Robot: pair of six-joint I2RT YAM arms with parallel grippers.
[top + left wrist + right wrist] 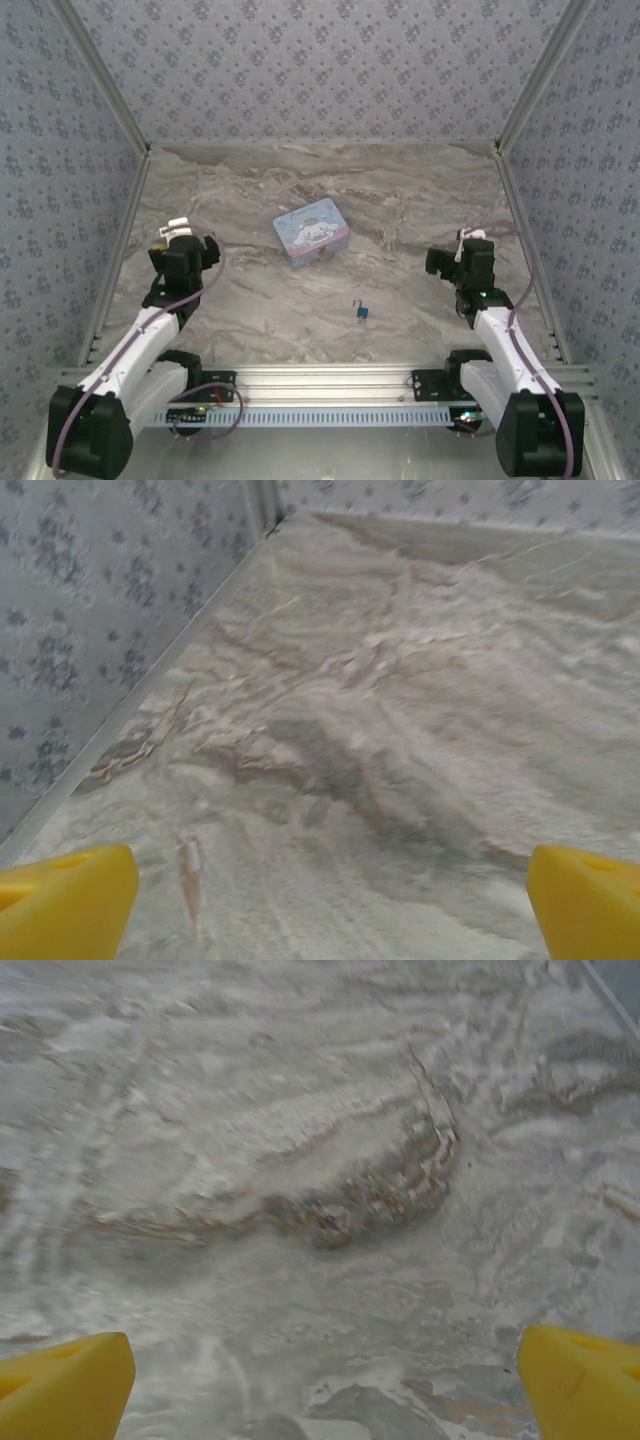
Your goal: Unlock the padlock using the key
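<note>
**Item:** padlock (361, 314). Tiny teal-blue body with a thin silvery shackle.

**Location:** on the marble-patterned tabletop (250, 300), toward the near edge, between the two arms. It lies apart from the cartoon-printed tin (311, 232), nearer the bases.

**Key:** not made out. A dark fleck sits just above the lock, too small to identify.

**Handling (judged):** light, rigid and smooth. It is likely to skid or spin on the slick top if nudged. Best gripped across the flat sides of the body, leaving the shackle and keyhole free.

**Left gripper** (188, 240): yellow fingertips (65, 900) spread wide, nothing held, well left of the lock.

**Right gripper** (460, 255): fingertips (60, 1385) likewise wide apart, nothing held, well right of the lock.

**Surface:** flat, glossy, stone-look.

**Room:** floral-papered walls (300, 60) on three sides, with a metal rail (330, 378) along the front.
</note>
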